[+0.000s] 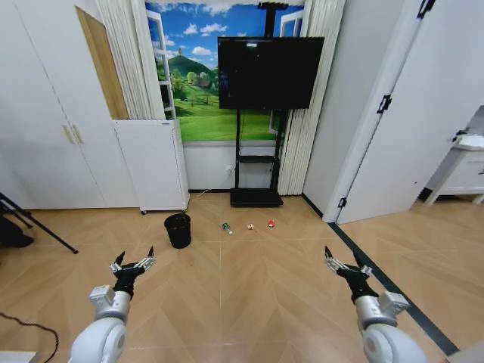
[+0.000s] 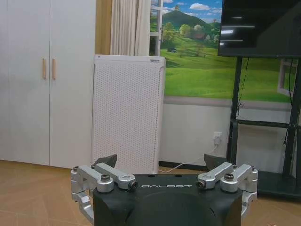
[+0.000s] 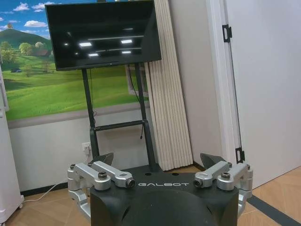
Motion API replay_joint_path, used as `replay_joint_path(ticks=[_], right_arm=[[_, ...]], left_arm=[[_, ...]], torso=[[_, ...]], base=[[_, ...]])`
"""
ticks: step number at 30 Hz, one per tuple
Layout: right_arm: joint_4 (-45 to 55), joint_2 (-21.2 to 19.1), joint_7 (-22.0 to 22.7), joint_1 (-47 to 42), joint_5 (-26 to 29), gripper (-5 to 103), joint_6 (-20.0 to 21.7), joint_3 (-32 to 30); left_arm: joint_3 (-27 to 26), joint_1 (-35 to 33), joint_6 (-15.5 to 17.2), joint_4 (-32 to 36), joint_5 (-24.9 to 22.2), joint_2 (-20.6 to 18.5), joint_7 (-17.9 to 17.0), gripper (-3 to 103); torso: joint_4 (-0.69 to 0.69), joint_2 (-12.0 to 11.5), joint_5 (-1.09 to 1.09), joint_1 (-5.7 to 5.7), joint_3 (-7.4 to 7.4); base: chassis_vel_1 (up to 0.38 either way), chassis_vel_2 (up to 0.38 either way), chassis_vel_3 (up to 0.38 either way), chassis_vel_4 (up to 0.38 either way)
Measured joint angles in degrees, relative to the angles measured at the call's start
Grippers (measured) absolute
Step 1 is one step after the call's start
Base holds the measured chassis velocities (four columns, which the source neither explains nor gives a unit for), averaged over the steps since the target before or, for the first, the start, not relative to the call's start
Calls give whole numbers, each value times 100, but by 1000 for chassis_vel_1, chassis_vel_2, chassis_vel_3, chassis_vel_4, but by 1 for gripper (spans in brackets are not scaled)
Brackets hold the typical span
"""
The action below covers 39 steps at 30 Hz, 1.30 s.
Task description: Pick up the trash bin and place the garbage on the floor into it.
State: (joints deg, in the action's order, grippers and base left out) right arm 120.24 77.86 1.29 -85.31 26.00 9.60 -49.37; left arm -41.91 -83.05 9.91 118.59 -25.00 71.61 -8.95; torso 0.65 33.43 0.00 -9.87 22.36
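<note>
Both claws hang low, spread wide and empty: left gripper (image 1: 134,260), right gripper (image 1: 342,262). Well ahead of the left one stands the trash bin (image 1: 178,230) on the floor (image 1: 249,287); beside it, three garbage bits (image 1: 249,225), seemingly bottle and wrappers. Nothing is picked up yet.

Even, bright indoor light fills the room, casting only soft shadows on the floor (image 1: 249,287) ahead of both grippers. Ceiling lamps glare as pale streaks on the dark TV screen (image 3: 103,33) above the right gripper (image 3: 159,162). The head view bows straight door edges outward near its borders.
</note>
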Motion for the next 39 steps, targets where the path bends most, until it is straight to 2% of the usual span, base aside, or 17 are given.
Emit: replay_joint_path(ticks=[39], right_arm=[[13,-43,19,17,59,100,98,-30]], left_arm=[[-9,-40,-14,43,6,39,15,100]], torso=[[0,0,0,0,0]], base=[[0,0,0,0]])
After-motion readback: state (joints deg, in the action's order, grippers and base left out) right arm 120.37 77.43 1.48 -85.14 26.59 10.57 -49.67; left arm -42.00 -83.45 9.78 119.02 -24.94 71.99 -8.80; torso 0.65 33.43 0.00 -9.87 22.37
